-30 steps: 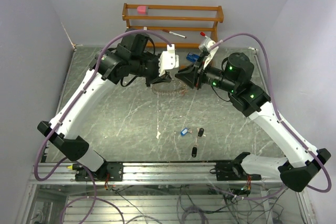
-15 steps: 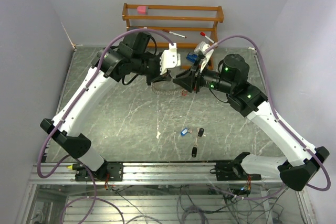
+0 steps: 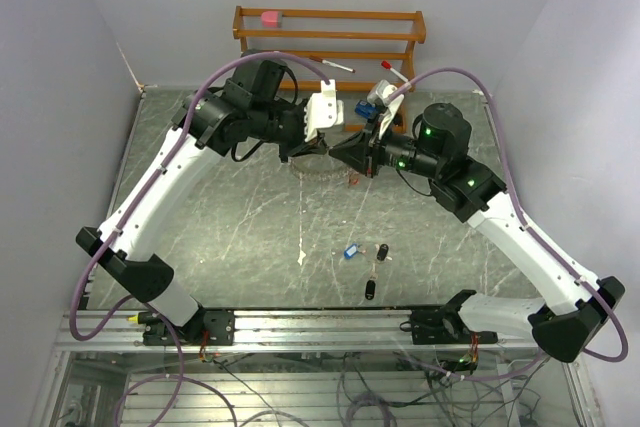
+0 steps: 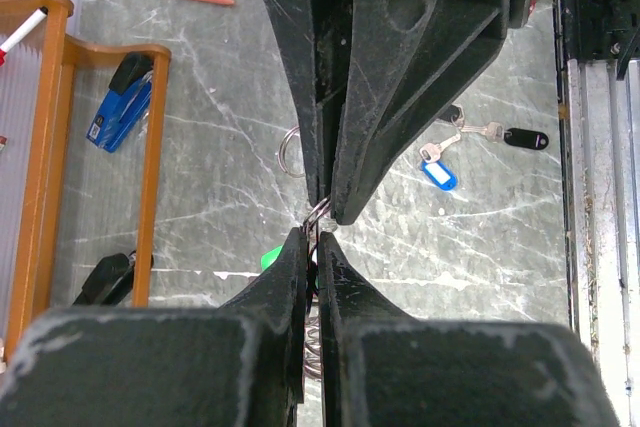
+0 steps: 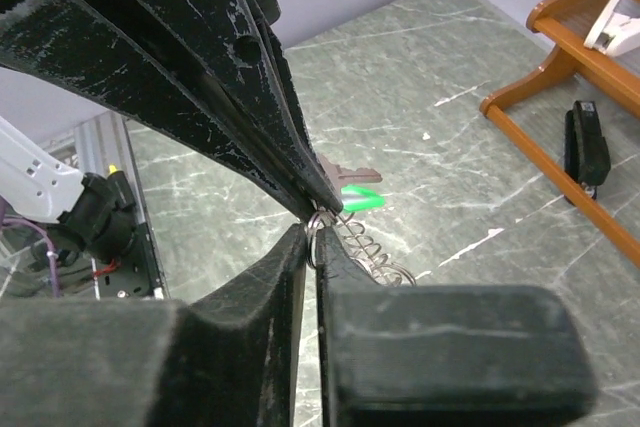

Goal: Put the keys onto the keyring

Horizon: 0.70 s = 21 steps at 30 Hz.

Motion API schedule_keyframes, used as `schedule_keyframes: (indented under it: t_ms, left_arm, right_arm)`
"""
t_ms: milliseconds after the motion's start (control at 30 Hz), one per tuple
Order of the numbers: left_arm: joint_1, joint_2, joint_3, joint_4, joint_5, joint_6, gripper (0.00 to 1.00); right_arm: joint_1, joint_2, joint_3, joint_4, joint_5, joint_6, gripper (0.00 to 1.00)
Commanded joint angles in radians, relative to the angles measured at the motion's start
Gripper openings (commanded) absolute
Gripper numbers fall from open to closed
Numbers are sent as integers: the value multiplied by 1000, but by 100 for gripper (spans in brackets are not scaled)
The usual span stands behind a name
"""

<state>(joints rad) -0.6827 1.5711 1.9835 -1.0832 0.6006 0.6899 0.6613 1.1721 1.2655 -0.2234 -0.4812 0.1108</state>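
Keyring [image 4: 318,213] sits at the far middle of the counter [image 3: 220,227], pinched between two meeting tips. The left claw [image 4: 312,239] is clamped tight on its wire, and the right claw [image 5: 310,239] is closed on the same keyring loop. A green key [image 5: 360,197] shows just beside it. The blue key [image 3: 350,251] and black keys [image 3: 384,252] lie nearer the arm bases.

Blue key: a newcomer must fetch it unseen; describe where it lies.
On the grey-green table, look midway along the near edge, before the metal rail. Of three keys there, the blue key lies leftmost; its neighbours have black heads.
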Motion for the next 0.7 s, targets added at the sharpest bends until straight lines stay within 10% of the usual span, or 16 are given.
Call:
schedule_keyframes:
  t_ms: [0, 667]
  left_arm:
    - [-9, -19, 44, 27, 41, -19, 7]
    - [-11, -87, -51, 55, 161, 28, 19]
  right_arm:
    - [5, 9, 8, 24, 11, -13, 1]
    - [5, -18, -36, 160, 84, 110, 0]
